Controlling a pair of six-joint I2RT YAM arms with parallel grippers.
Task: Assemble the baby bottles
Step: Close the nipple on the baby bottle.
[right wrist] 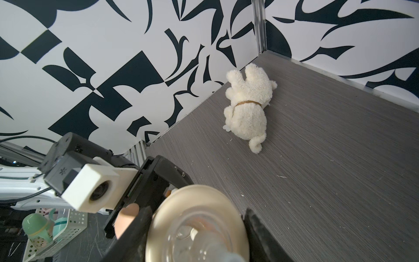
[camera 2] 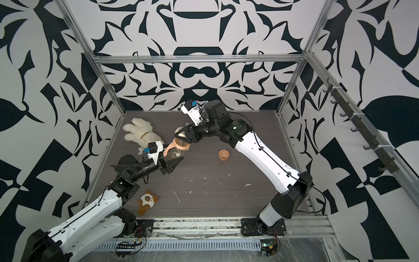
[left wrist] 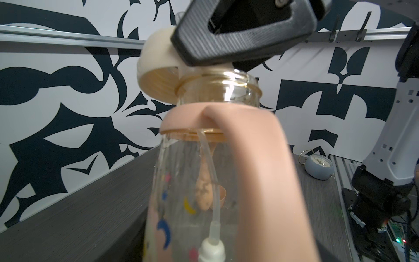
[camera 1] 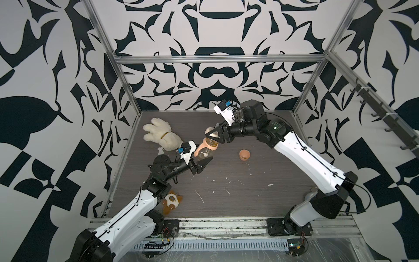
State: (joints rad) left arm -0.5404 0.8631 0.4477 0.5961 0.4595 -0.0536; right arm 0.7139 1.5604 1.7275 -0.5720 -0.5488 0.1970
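Left of the table's (camera 1: 249,192) middle, your left gripper (camera 1: 207,160) is clamped low on the small clear amber-tinted bottle body (left wrist: 192,181), with the peach two-handle ring (left wrist: 226,118) already seated. Your right gripper (camera 1: 210,134) pinches the cream round collar (left wrist: 156,65) — tilted, off to one side of the threaded neck (left wrist: 226,84), thin straw (left wrist: 215,192) hanging inside. Level and centre it before you twist.
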